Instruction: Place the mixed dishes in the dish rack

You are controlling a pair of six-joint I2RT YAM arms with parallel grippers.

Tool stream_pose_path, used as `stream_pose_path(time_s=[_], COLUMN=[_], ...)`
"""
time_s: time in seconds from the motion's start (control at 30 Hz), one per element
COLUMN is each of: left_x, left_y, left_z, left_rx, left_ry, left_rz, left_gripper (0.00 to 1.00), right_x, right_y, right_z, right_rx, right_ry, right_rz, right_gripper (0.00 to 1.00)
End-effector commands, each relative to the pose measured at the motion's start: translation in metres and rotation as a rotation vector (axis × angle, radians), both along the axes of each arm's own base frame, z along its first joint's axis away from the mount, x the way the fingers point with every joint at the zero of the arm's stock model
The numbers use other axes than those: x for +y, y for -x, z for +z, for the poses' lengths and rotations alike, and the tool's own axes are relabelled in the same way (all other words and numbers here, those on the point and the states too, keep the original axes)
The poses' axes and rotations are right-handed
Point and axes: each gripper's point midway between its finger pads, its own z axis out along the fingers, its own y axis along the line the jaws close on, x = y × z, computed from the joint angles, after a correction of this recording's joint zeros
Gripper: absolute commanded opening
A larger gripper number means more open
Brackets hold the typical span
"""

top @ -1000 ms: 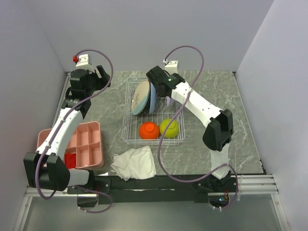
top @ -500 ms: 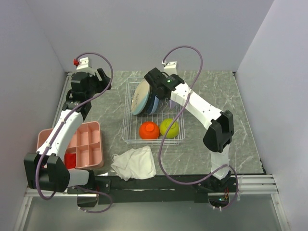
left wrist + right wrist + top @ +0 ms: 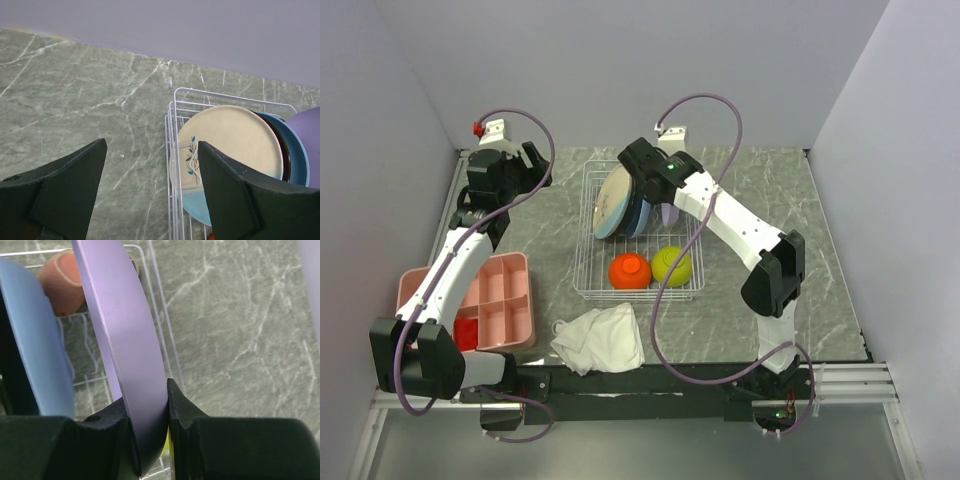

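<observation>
The white wire dish rack [image 3: 586, 240] stands at the table's middle. In it the cream-and-blue plate [image 3: 612, 203] and the light-blue plate [image 3: 639, 216] stand on edge. The orange bowl [image 3: 629, 270] and the lime-green bowl [image 3: 671, 265] lie at its near end. My right gripper [image 3: 661, 196] is shut on the rim of the lavender plate [image 3: 120, 325], holding it upright in the rack just right of the light-blue plate [image 3: 35, 340]. My left gripper [image 3: 152, 145] is open and empty over the bare table, left of the rack [image 3: 172, 125]. A terracotta mug shows at the rack's far end.
A pink divided tray [image 3: 495, 300] sits at the near left. A white cloth [image 3: 600, 338] lies crumpled near the front edge. Grey walls close in the back and both sides.
My right gripper has carried the lavender plate slightly left, closer to the light-blue plate. My left arm has shifted a little and stays open.
</observation>
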Motion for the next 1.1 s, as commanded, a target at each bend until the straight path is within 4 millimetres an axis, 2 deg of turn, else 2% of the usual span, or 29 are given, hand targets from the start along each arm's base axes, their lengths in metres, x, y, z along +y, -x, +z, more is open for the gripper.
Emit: stream_pose_path(time_s=[0.0,0.07,0.13,0.23,0.33,0.6,0.77,0.83,0.9,1.07], left_x=[-0.001,0.001,0.002,0.003,0.004,0.004,0.006,0.005,0.005,0.003], left_y=[0.002,0.002,0.002,0.002,0.002,0.002,0.001,0.000,-0.001,-0.003], left_z=[0.017,0.016,0.016,0.015,0.013,0.004,0.000,-0.001,-0.002,-0.009], left_rx=[-0.059,-0.056,-0.057,-0.054,-0.050,-0.032,-0.022,-0.020,-0.017,0.001], left_ry=[0.015,0.012,0.012,0.013,0.011,0.018,0.010,0.010,0.014,0.020], left_rz=[-0.007,-0.002,0.001,0.004,0.005,0.004,0.010,0.007,0.007,0.001], left_gripper=[0.80,0.80,0.80,0.80,0.80,0.80,0.80,0.80,0.80,0.80], right_x=[0.016,0.018,0.017,0.009,0.003,0.010,-0.004,-0.012,-0.017,-0.013], right_y=[-0.006,-0.005,-0.001,0.004,0.005,0.000,-0.006,0.002,0.009,0.018], right_z=[0.012,0.008,-0.004,-0.015,-0.016,-0.044,-0.051,-0.058,-0.054,-0.053], right_rx=[-0.044,-0.033,-0.004,0.010,0.001,0.044,0.047,0.077,0.087,0.117], right_ry=[-0.065,-0.061,-0.046,-0.016,-0.005,0.023,0.010,0.009,-0.012,-0.049], right_rz=[-0.001,0.003,0.003,-0.032,-0.067,-0.078,-0.157,-0.180,-0.187,-0.170], right_gripper=[0.00,0.00,0.00,0.00,0.00,0.00,0.00,0.00,0.00,0.00])
